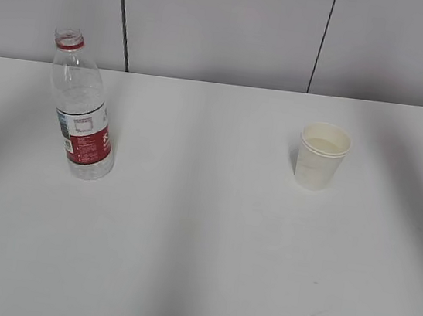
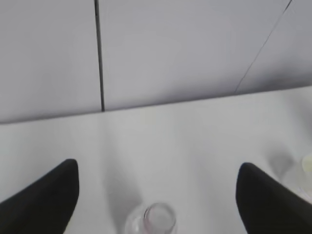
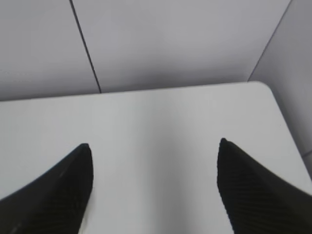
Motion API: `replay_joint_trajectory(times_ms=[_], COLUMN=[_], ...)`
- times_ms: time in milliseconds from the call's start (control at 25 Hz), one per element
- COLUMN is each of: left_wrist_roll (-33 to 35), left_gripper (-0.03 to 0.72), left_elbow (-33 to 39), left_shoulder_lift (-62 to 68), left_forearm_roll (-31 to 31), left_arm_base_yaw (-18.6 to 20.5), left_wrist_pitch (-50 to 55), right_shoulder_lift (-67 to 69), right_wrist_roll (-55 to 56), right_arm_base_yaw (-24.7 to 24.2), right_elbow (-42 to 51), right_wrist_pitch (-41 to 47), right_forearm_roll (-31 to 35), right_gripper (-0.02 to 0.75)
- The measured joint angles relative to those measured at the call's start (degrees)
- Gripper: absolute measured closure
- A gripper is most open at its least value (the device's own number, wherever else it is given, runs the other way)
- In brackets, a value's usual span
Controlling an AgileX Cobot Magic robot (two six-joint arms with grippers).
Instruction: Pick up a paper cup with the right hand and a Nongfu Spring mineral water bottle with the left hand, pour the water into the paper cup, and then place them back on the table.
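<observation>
Both grippers spread wide, holding nothing: left hand [image 2: 157, 183], right hand [image 3: 153, 156], arms cut off. Nongfu Spring mineral water bottle [image 1: 82, 107] upright, uncapped, well left of paper cup [image 1: 322, 156] on table [image 1: 200, 242]; cup contents unclear.

- Two smooth matte-black tapered fingers of the left gripper [image 2: 157, 178], rounded at the tips.
- Two black tapered fingers of the right gripper [image 3: 153, 146], finely woven in texture, also blunt-tipped.

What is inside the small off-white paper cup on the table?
The small off-white paper cup shows a cream inner wall and a pale surface low inside; whether that is water or the bare bottom cannot be told.
</observation>
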Motion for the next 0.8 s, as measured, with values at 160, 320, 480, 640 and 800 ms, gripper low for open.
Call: replay_joint_trajectory(times_ms=[160, 320, 480, 640, 800], left_wrist_roll=[-3.24, -6.01, -6.52, -6.52, -7.10], left_gripper=[0.101, 0.101, 0.101, 0.101, 0.101], left_elbow=[-2.27, -2.27, -2.27, -2.27, -2.27], left_shoulder_lift=[0.09, 0.51, 0.51, 0.51, 0.21], left_forearm_roll=[4.35, 10.59, 12.36, 12.81, 12.93], left_arm_base_yaw=[2.55, 2.87, 2.92, 2.92, 2.99], left_wrist_pitch=[13.95, 24.41, 31.70, 36.05, 36.26], right_shoulder_lift=[0.00, 0.00, 0.00, 0.00, -0.22], right_wrist_roll=[-9.02, -13.49, -14.24, -14.24, -14.24], right_arm_base_yaw=[0.00, 0.00, 0.00, 0.00, 0.00], right_elbow=[-4.59, -6.94, -8.30, -8.43, -8.43], right_wrist_pitch=[11.30, 20.41, 29.06, 36.18, 37.60], right_forearm_roll=[10.58, 15.86, 16.48, 16.60, 16.84], right_gripper=[0.154, 0.155, 0.155, 0.155, 0.155])
